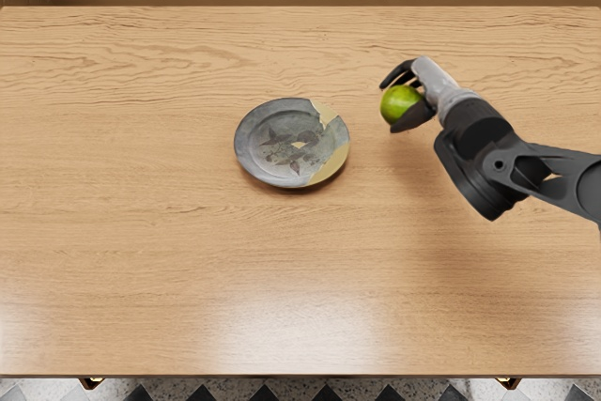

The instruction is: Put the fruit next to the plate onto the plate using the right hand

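Note:
A round grey plate (292,143) with a dark leaf pattern and a yellowish rim patch lies near the middle of the wooden table. To its right, a green fruit (398,101) sits inside my right hand (409,97), whose dark fingers curl around it from above and below. The right arm reaches in from the right edge. The fruit is apart from the plate, a short way right of its rim. Whether it is touching the table or just lifted off is unclear.
The wooden table (188,260) spreads wide around the plate, with its front edge low in the picture. A brown wall runs behind the far edge.

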You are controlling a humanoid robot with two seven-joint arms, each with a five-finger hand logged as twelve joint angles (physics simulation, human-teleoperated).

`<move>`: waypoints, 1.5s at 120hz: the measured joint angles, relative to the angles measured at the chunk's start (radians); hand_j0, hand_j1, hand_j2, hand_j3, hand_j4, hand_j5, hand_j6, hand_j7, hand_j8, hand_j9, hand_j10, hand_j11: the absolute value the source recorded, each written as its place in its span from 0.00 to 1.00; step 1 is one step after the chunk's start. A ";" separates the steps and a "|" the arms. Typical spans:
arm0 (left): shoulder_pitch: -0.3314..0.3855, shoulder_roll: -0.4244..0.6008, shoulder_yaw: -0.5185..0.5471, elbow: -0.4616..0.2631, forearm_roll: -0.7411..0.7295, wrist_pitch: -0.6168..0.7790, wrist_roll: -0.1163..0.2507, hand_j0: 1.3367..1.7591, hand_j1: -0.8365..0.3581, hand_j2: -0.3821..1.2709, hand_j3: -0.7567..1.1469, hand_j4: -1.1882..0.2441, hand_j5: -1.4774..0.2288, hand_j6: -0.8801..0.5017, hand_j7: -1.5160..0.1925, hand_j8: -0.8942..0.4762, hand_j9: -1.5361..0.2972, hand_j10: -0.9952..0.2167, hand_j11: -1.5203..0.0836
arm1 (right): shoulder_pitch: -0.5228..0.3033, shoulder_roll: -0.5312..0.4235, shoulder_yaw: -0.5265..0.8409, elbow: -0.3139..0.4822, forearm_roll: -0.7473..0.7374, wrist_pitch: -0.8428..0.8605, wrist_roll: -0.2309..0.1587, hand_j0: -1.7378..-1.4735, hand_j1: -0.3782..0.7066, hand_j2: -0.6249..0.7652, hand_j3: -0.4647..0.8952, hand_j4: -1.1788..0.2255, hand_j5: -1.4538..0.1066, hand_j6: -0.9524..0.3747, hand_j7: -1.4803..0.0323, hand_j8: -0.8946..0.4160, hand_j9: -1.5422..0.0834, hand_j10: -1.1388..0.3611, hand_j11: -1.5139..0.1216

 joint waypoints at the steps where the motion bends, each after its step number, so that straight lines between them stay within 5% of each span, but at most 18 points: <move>1: 0.000 0.000 0.000 0.000 0.000 0.000 0.000 0.76 0.97 0.23 0.40 0.82 0.85 0.62 0.87 0.64 0.83 0.81 0.93 | 0.001 0.001 0.005 0.000 0.000 0.000 0.000 0.31 0.54 0.54 0.34 0.44 0.43 0.41 0.48 0.43 0.47 0.46 0.46; 78: 0.000 0.000 0.000 0.000 0.000 0.000 0.000 0.76 0.97 0.23 0.40 0.82 0.85 0.62 0.87 0.64 0.83 0.81 0.93 | -0.017 0.254 0.068 -0.022 0.008 0.000 0.000 0.31 0.51 0.53 0.34 0.46 0.44 0.38 0.50 0.40 0.48 0.45 0.47; 106: 0.000 0.000 0.000 0.000 0.000 0.000 0.000 0.76 0.97 0.23 0.40 0.82 0.85 0.62 0.87 0.64 0.83 0.81 0.93 | -0.025 0.256 0.122 -0.093 0.003 -0.001 0.001 0.30 0.19 0.48 0.34 0.71 0.76 0.60 0.81 0.58 0.79 0.65 0.77; 120: 0.000 0.000 0.000 0.000 0.000 0.000 0.000 0.76 0.97 0.23 0.40 0.82 0.85 0.62 0.87 0.64 0.83 0.81 0.93 | -0.104 0.252 0.319 -0.021 0.003 0.003 0.001 0.30 0.12 0.47 0.34 0.77 0.84 0.65 0.89 0.63 0.86 0.70 0.84; 138: 0.000 0.000 0.000 0.000 0.000 0.000 0.000 0.76 0.97 0.23 0.40 0.82 0.85 0.62 0.87 0.64 0.83 0.81 0.93 | -0.246 0.261 0.601 0.052 0.081 0.248 0.001 0.30 0.07 0.46 0.34 0.80 0.89 0.69 0.93 0.66 0.91 0.73 0.88; 162: 0.000 0.000 0.000 0.000 0.000 0.000 0.000 0.76 0.97 0.23 0.40 0.82 0.85 0.62 0.87 0.64 0.83 0.81 0.93 | -0.315 0.331 0.723 0.071 0.247 0.633 0.001 0.30 0.04 0.45 0.34 0.83 0.91 0.71 0.96 0.67 0.93 0.75 0.91; 180: 0.000 0.000 0.000 0.000 0.000 0.000 0.000 0.76 0.97 0.23 0.40 0.82 0.85 0.62 0.87 0.64 0.83 0.81 0.93 | -0.442 0.345 0.826 0.073 0.410 1.020 0.001 0.30 0.03 0.45 0.34 0.83 0.92 0.71 0.97 0.68 0.94 0.75 0.92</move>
